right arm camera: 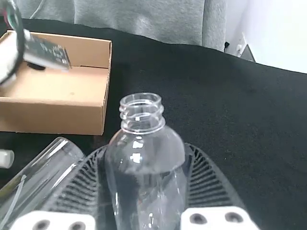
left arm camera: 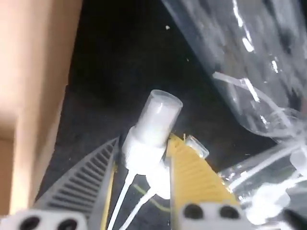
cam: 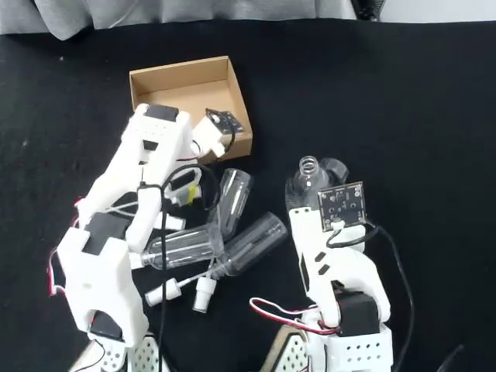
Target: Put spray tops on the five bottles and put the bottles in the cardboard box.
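Note:
My right gripper (right arm camera: 145,150) is shut on a clear open-necked bottle (right arm camera: 144,158) and holds it upright; from above this bottle (cam: 308,175) stands right of centre. My left gripper (left arm camera: 144,142) is shut on a white spray top (left arm camera: 152,125) by its collar, dip tube trailing back between the fingers. In the high view this gripper (cam: 188,189) sits just below the cardboard box (cam: 159,81), next to the lying bottles. The box wall (left arm camera: 33,72) is close beside the spray top.
Three bottles (cam: 232,200) (cam: 254,242) (cam: 183,246) lie on the black table between the arms. Two loose spray tops (cam: 166,293) (cam: 204,293) lie near the front. The box (right arm camera: 57,88) is open on top. A lying bottle (left arm camera: 249,62) is close to the left gripper.

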Robot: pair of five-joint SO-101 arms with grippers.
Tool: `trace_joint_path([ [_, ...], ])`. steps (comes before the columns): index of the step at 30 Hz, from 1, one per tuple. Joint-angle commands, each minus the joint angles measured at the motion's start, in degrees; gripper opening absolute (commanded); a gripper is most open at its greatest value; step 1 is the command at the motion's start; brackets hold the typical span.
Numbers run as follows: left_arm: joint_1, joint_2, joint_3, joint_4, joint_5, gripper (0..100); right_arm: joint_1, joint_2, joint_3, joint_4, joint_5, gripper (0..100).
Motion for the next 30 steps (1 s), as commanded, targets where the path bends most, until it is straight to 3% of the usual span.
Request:
trace_joint_path([
  [1, -1.01, -7.47, -1.71, 1.76, 0.35, 8, 1.05, -5.58, -0.75, -1.93, 0.35, 6.4],
  [17, -5.85, -22.07, -1.36, 6.24, 3.69, 8, 1.05, -5.58, -0.75, -1.93, 0.35, 6.4],
  [30, -5.85, -34.64, -1.36, 5.71, 18.99, 7, 0.97, -5.58, -0.84, -1.93, 0.26, 6.4],
])
